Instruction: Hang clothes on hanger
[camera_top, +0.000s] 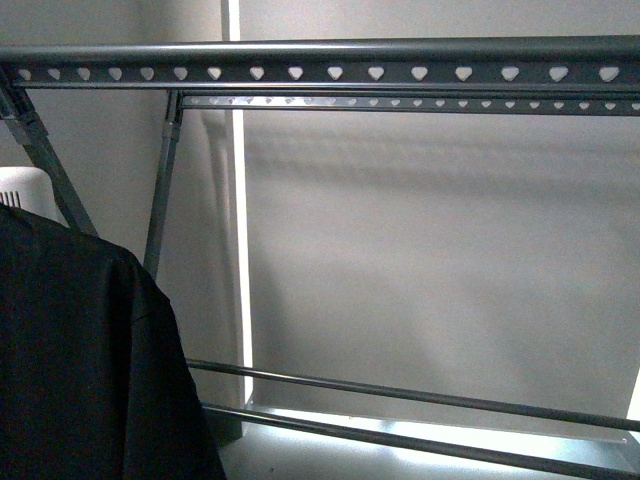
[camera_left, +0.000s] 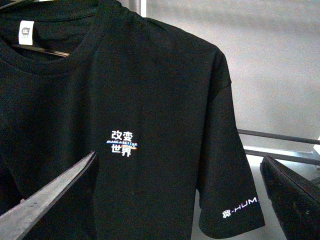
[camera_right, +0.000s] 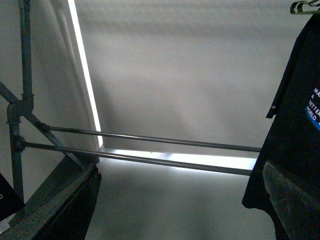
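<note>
The black T-shirt hangs upright in the left wrist view, its white Chinese characters and "MAKE A BETTER WORLD" print on the chest. My left gripper is open in front of it, the shirt's sleeve showing between the fingers. The shirt also fills the front view's lower left and the right wrist view's edge. The grey rack's heart-holed top rail runs across the front view. My right gripper is open and empty, facing the rack's lower bars. Neither gripper shows in the front view.
A thin bar of a small clothes hanger shows inside the shirt's collar, and its hook is above the shirt. A white appliance stands behind the shirt. Slanted rack legs and a second holed rail are behind. A bright strip runs down the wall.
</note>
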